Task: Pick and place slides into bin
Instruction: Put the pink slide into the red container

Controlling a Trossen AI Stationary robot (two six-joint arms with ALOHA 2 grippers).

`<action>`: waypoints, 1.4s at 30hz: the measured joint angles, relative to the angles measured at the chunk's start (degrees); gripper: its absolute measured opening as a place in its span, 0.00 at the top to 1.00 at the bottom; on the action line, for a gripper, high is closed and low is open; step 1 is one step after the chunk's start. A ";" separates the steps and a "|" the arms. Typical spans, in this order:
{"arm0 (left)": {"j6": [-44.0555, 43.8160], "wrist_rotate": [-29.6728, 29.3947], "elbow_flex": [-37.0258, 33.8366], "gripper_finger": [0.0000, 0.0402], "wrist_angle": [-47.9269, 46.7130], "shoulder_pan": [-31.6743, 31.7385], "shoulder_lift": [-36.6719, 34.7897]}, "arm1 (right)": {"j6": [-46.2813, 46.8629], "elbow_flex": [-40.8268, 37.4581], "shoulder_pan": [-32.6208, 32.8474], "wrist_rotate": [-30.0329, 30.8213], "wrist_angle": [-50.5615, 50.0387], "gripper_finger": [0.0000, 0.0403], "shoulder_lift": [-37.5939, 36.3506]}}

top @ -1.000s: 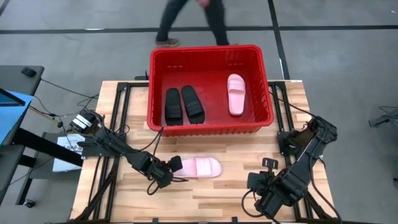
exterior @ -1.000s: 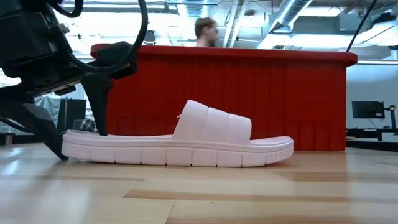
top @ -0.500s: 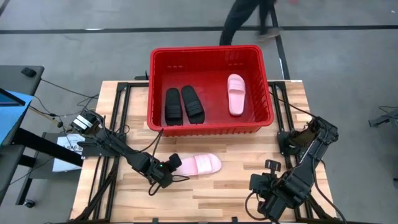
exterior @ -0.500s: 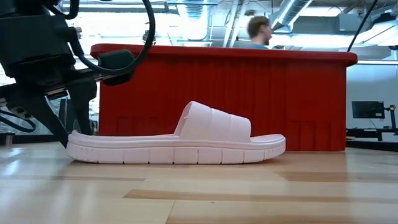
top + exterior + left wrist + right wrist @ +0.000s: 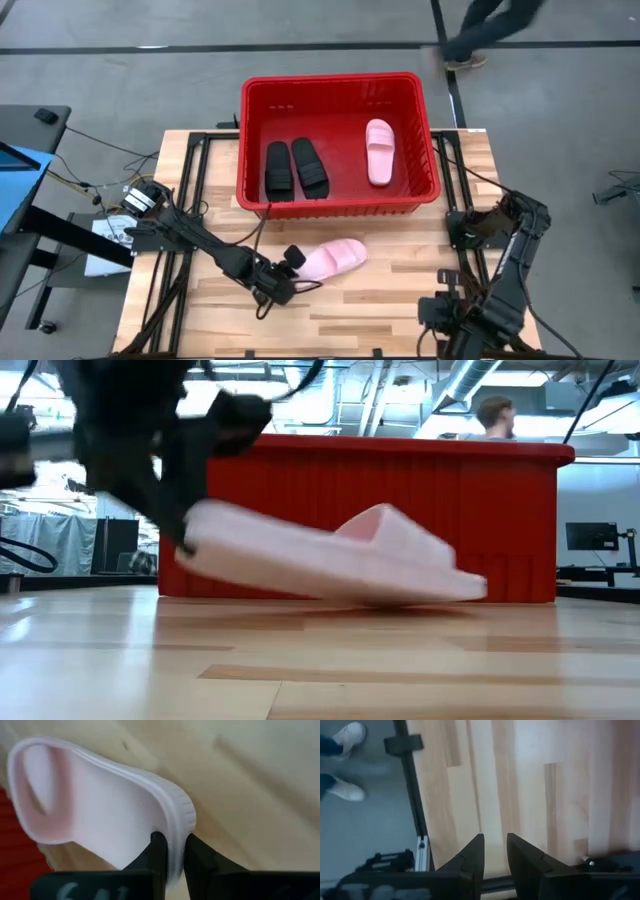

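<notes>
A pale pink slide (image 5: 335, 258) hangs above the wooden table, between the bin and the near edge. My left gripper (image 5: 290, 264) is shut on its heel end. In the low view the slide (image 5: 330, 555) is tilted, heel end high and toe end low. The red bin (image 5: 340, 80) stands at the table's far middle. A black pair of slides (image 5: 295, 168) and another pink slide (image 5: 379, 152) lie on its floor. My right gripper (image 5: 495, 842) waits over the near right corner, its fingers a little apart with nothing between them. My left gripper pinches the slide's heel end (image 5: 175, 840) between its two fingers. One finger (image 5: 157, 850) lies on the footbed side, the other beyond the ribbed sole edge. The fingers come from the table's left, slanting down. The slide is lifted clear and tilted, its toe pointing toward the far right.
The bin's near wall (image 5: 330, 208) stands just beyond the held slide. Bare wood lies between the two arms. A person walks on the floor beyond the table's far right corner (image 5: 490, 25), and shows behind the bin in the low view (image 5: 495, 415).
My left gripper has shut on the pink slide's heel end and risen, moving a little toward the right. The slide has left the table, tipped heel-up and swung its toe toward the far right. My right arm has drawn back toward the near edge.
</notes>
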 joint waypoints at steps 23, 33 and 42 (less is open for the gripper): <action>-13.87 -24.45 36.85 0.95 -5.74 -2.11 -0.33 | 2.49 0.00 16.86 0.01 0.00 0.81 -5.70; -13.31 -29.31 45.14 0.95 -8.27 7.92 -0.33 | 3.42 -0.02 17.90 0.00 0.00 0.81 -5.70; -13.34 -25.99 47.30 0.95 -11.63 21.26 -0.37 | 2.47 -0.01 17.86 0.00 0.01 0.81 -5.70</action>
